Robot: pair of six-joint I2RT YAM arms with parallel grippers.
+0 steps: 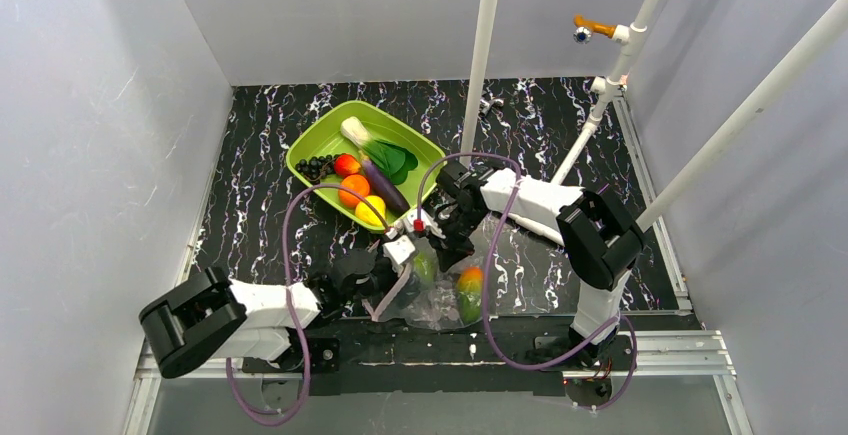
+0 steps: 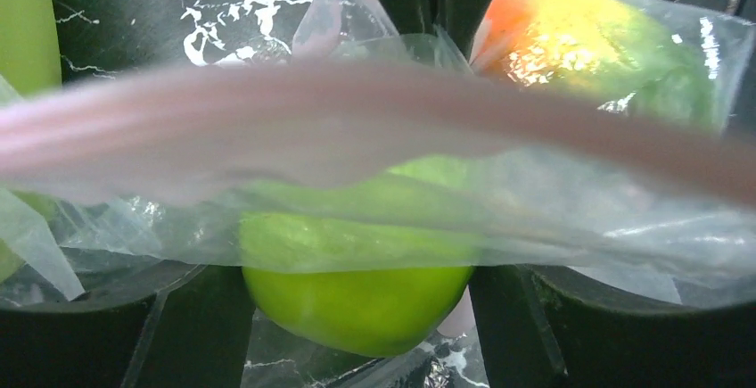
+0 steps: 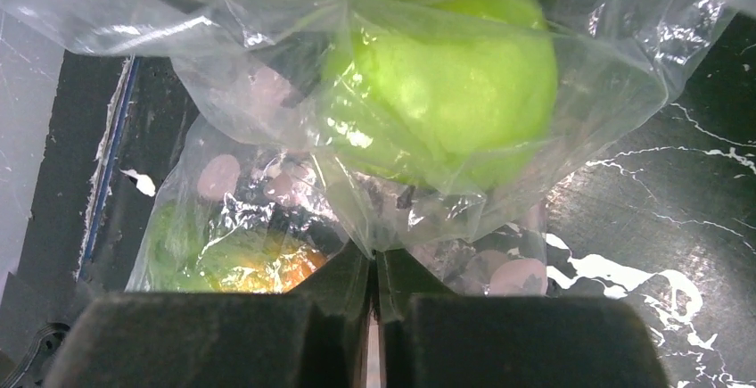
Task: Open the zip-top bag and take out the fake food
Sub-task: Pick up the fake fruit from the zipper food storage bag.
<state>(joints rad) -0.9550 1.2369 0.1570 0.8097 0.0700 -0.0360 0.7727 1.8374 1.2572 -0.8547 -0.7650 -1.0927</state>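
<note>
Right gripper [image 3: 374, 259] clenched on zip-top bag [image 3: 258, 94] film; left gripper [image 2: 357, 272] jaws astride green apple [image 3: 455, 85], grip cannot tell; green tray [image 1: 310, 140] at 11 o'clock of bag

The clear, crinkled zip-top bag [image 1: 440, 307] lies low at frame centre holding a green apple [image 1: 425, 269] and an orange-green fruit [image 1: 469, 292], with other fake food [image 1: 360, 187] heaped up-left of it.

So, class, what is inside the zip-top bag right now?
A green apple and a fruit shaded orange, yellow and green show through the zip-top bag. Crinkled, glaring plastic hides whether anything else is in there.
</note>
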